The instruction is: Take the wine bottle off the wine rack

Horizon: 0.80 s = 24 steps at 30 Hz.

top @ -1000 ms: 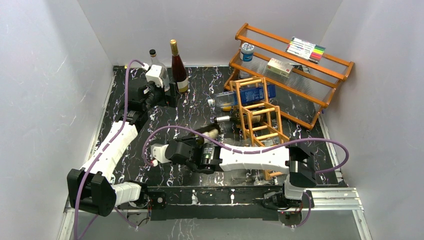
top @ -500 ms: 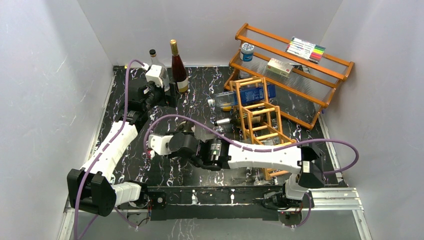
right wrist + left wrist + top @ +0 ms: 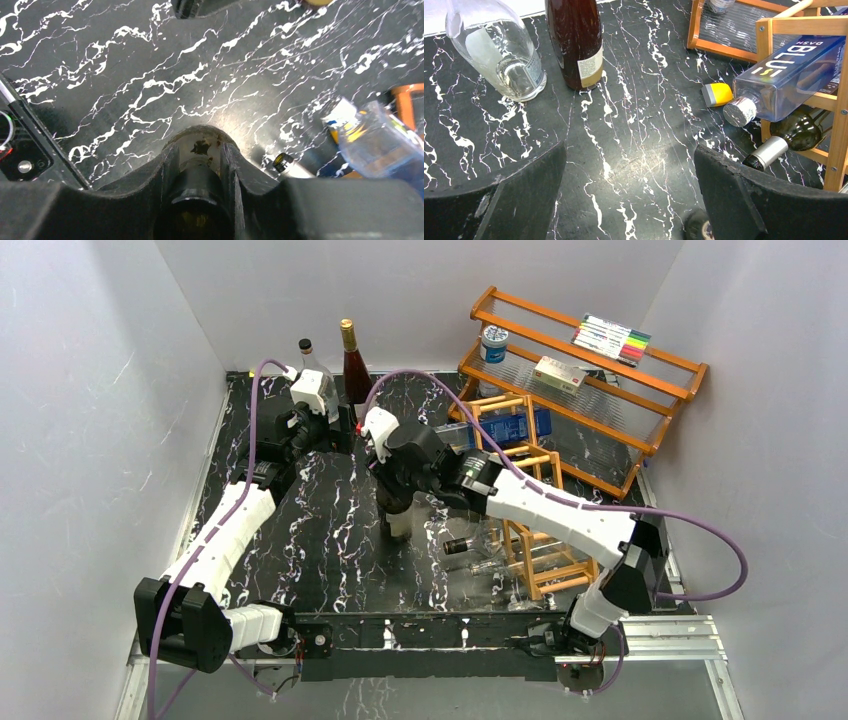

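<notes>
1. One black, white-veined marble tabletop [image 3: 330, 550] lies between white walls [image 3: 100, 390].
2. The right gripper [image 3: 393, 502] grips the upright dark-capped wine bottle [image 3: 399, 528] left of the orange-brown wooden lattice wine rack [image 3: 498, 403].
3. Far-left, the left gripper [image 3: 634, 195] gapes near a brown gold-topped bottle [image 3: 579, 40].

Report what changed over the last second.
The right gripper, shut on the wine bottle's neck throughout, swung with its wrist from the near side of the table toward the far side. The bottle is now upright beneath it. Nothing was released. The left gripper stayed open and in place, and the wine rack did not move.
</notes>
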### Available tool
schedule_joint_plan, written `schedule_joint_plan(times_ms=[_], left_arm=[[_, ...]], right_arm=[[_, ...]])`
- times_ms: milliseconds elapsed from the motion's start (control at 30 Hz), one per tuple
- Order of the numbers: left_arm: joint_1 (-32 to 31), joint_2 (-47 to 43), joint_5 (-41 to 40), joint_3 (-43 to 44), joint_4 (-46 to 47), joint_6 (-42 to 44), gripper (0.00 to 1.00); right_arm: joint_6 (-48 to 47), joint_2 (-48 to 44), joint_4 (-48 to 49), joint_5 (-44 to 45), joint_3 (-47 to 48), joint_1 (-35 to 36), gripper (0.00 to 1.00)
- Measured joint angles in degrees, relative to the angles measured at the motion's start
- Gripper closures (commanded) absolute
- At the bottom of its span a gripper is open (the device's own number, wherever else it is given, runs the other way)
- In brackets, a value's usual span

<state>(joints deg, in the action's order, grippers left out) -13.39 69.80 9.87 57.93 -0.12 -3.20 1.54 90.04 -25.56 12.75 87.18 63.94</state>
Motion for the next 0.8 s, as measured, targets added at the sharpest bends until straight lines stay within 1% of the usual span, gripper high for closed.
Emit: schedule_joint_plan(times_ms=[100,300,367,533,567,667,700,733,800], left_arm=[[0.0,0.0,-0.1,0.0,0.0,0.0,0.02],[0.0,0.0,-0.4,0.0,0.0,0.2,0.02],[0.0,0.0,-0.5,0.0,0.0,0.2,0.02],[0.0,0.0,-0.9,0.0,0.0,0.3,0.02],[-0.1,0.0,-1.0,0.0,0.0,0.3,0.02],[-0.6,0.0,-1.6,0.1,-0.6,0.2,0.02],[-0.7,0.0,-1.6,0.2,-1.3,0.0,0.02],[-0.7,0.0,-1.6,0.6,-2.2,-0.6,0.02],[-0.8,-0.3,-1.6,1.9,-5.0,-2.1,0.02]], right_arm=[[3.7,2.5,-3.6,-1.6,2.7,-1.0,1.00],[5.7,4.9,-5.2,-3.1,5.8,-0.7,0.99],[5.7,5.3,-5.2,-3.1,6.2,-0.6,0.86],[5.7,5.3,-5.2,-3.6,6.2,-0.6,0.38],[5.7,5.3,-5.2,-3.9,6.2,-0.6,0.31],[5.8,5.3,-5.4,-5.2,6.2,-0.5,0.20],[5.7,5.3,-5.5,-5.6,6.3,-0.5,0.07],[5.6,5.2,-5.5,-5.8,6.4,-0.5,0.03],[5.2,4.7,-5.5,-6.2,6.4,-0.5,0.02]])
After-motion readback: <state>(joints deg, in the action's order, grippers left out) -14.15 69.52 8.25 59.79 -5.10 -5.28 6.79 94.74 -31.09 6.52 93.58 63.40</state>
